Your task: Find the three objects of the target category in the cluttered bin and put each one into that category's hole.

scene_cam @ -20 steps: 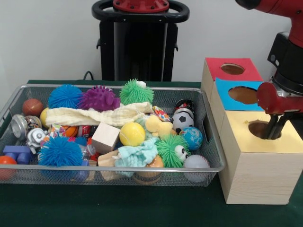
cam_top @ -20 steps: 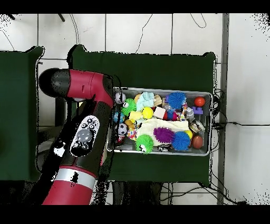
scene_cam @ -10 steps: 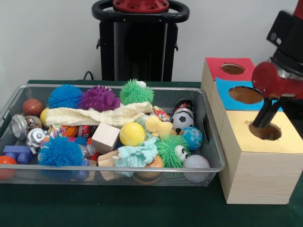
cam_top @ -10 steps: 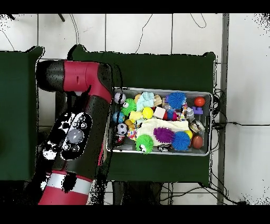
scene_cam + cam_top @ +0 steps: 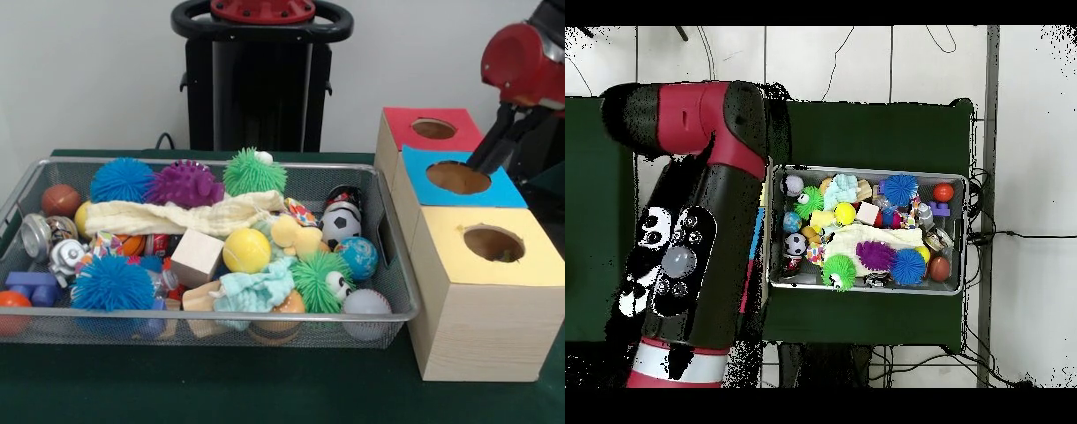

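The silver wire-mesh bin (image 5: 212, 315) fills the left of the front view, full of toys; it also shows in the overhead view (image 5: 865, 289). One dotted white fabric piece (image 5: 298, 211) lies by the soccer ball. Another dotted piece (image 5: 104, 240) lies at the left by the silver bells. The yellow-topped box's hole (image 5: 493, 243) has a small coloured bit showing inside. My gripper (image 5: 477, 165) hangs over the blue-topped box, behind and above the yellow hole, closed and empty. In the overhead view my arm (image 5: 695, 230) hides the boxes and the gripper.
The blue-topped box (image 5: 459, 177) and the red-topped box (image 5: 433, 129) stand behind the yellow one. In the bin lie a cream waffle cloth (image 5: 185, 215), a mint-green cloth (image 5: 256, 290), spiky balls, a wooden cube (image 5: 196, 257) and a yellow ball (image 5: 246, 250).
My gripper has risen out of the yellow hole and moved back and up over the blue-topped box, empty. In the overhead view the arm has swung upward. The bin's contents have not moved.
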